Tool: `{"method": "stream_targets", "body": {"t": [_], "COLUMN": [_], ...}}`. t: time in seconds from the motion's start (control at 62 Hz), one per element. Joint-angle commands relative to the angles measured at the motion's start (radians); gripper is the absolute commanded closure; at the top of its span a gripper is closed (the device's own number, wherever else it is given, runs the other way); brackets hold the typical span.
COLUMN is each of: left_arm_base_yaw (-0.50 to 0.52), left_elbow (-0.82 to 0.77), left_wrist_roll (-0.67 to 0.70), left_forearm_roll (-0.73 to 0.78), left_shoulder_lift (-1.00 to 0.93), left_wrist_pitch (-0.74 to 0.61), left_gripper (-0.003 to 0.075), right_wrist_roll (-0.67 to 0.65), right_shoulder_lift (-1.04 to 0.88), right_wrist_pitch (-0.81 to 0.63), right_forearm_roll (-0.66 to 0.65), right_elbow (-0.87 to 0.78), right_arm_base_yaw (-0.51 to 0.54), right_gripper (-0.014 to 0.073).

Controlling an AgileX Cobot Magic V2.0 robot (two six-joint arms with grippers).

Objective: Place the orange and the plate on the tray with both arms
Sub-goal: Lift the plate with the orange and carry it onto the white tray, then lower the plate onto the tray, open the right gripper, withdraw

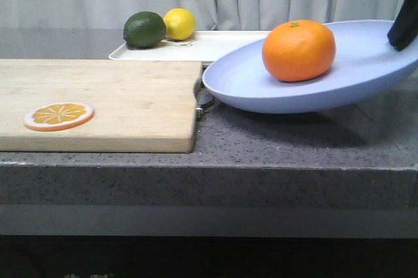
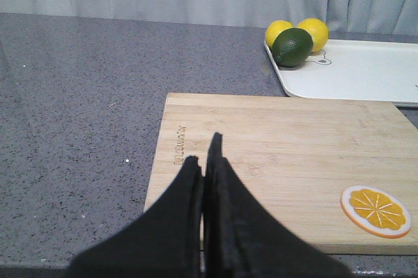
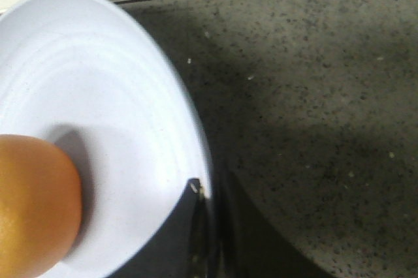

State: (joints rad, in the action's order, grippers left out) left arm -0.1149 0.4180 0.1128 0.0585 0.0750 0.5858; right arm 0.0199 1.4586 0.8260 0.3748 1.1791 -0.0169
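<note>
The pale blue plate [image 1: 366,69] hangs tilted above the grey counter with the orange [image 1: 299,50] resting in it. My right gripper [image 1: 405,27] is shut on the plate's right rim; the right wrist view shows its fingers [image 3: 208,206] clamped on the rim [image 3: 163,89] with the orange [image 3: 32,206] beside them. The cream tray [image 1: 222,46] lies behind the plate at the back. My left gripper [image 2: 206,154] is shut and empty, above the near edge of the wooden cutting board [image 2: 294,160]; it is out of the front view.
A green lime [image 1: 144,29] and a yellow lemon [image 1: 179,23] sit on the tray's left end. The cutting board [image 1: 104,102] fills the left of the counter, with an orange slice [image 1: 59,116] on it. The plate's left edge overhangs the board's metal handle [image 1: 206,105].
</note>
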Motion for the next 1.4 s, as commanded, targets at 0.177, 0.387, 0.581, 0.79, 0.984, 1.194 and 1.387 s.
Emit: {"method": "stream_targets", "body": {"t": [0.177,0.387,0.581,0.79,0.984,1.194,1.387], "left_arm_base_yaw": [0.003,0.003,0.003,0.003,0.003,0.003,0.003], "left_elbow": [0.025,0.025,0.025,0.022,0.022,0.022,0.022], "left_wrist_roll": [0.007,0.007,0.007,0.007,0.007,0.007,0.007], "left_forearm_roll": [0.002,0.002,0.002,0.002,0.002,0.002,0.002], "left_shoulder_lift": [0.012,0.012,0.012,0.012,0.012,0.012,0.012], "left_wrist_pitch": [-0.084,-0.084,-0.084,-0.084,-0.084,-0.093,-0.093], "left_gripper": [0.0738,0.0738,0.0738,0.0738,0.0738,0.0738,0.0738], "right_wrist_roll": [0.007,0.007,-0.02,-0.076,-0.08,-0.079,-0.079], "right_shoulder_lift": [0.183,0.429,0.648,0.826,0.9,0.905,0.905], "right_wrist_pitch": [0.069,0.083,0.145,0.183,0.204,0.203,0.225], "right_forearm_roll": [0.133,0.177,0.178,0.178,0.178,0.178,0.179], "right_elbow": [0.348,0.668,0.995,1.246,1.322,1.322,1.327], "right_arm_base_yaw": [0.005,0.005,0.005,0.005,0.004,-0.001,-0.005], "right_gripper": [0.0662,0.0662,0.0651,0.0651,0.0651,0.0606,0.035]}}
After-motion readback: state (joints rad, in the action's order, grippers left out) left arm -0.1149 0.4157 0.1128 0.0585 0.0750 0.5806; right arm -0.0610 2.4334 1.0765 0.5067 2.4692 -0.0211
